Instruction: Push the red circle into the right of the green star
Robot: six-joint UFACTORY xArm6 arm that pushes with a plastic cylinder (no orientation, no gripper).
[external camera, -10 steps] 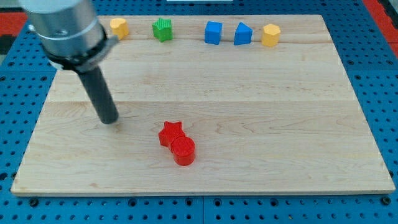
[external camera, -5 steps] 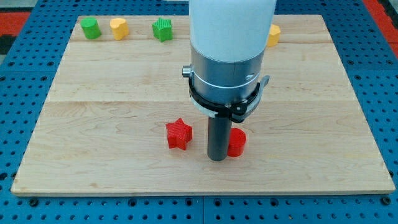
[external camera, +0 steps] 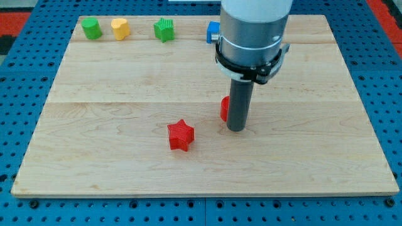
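The red circle (external camera: 224, 108) lies near the middle of the board, mostly hidden behind my rod. My tip (external camera: 236, 129) rests on the board just right of and below the red circle, touching or almost touching it. The green star (external camera: 164, 29) sits at the view's top, left of centre, far up and left of the red circle.
A red star (external camera: 181, 135) lies left of and below my tip. A green block (external camera: 92, 28) and a yellow block (external camera: 120, 28) sit at the top left. A blue block (external camera: 213, 31) shows partly beside the arm's body at the top.
The red circle was pushed right, away from the red star, then up the board. My rod crossed from the left side to the right of the circle and moved up with it.
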